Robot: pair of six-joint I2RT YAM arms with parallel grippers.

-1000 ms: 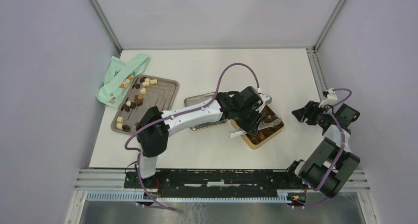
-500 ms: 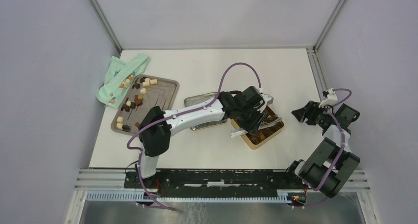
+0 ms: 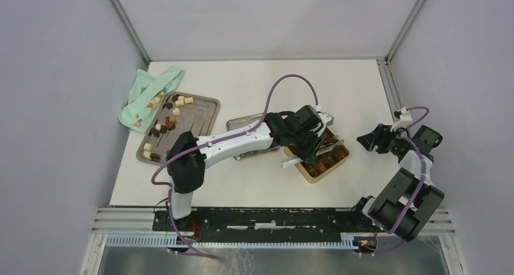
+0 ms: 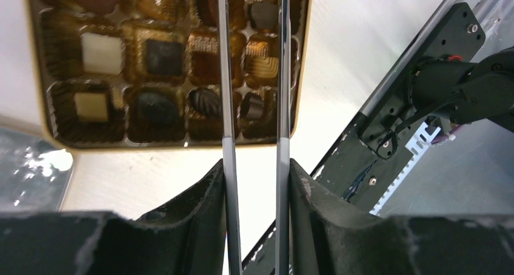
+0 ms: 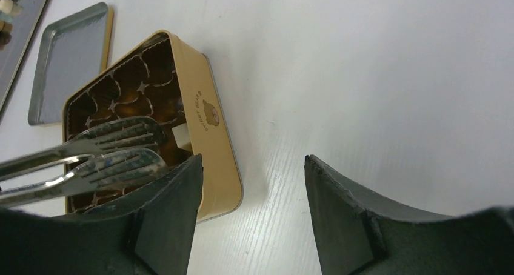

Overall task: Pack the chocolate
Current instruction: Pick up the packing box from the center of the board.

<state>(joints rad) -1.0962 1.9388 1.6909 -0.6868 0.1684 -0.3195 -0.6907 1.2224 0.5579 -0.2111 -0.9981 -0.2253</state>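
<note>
The chocolate chunks, dark, mid-brown and cream, lie loose on a metal tray at the left. More pieces sit in compartments of the gold tin; the tin also shows in the left wrist view and the right wrist view. My left gripper is shut on the long metal tweezers. Their two arms stand apart and reach over the tin, with tips low inside it. I see no chunk between the tips. My right gripper is open and empty, just right of the tin.
The tin's silver lid lies flat between tray and tin, partly under my left arm. A green bag lies at the tray's far left corner. The frame rail runs along the near table edge.
My left gripper has barely moved over the tin with the tweezers. My right wrist has barely moved.
</note>
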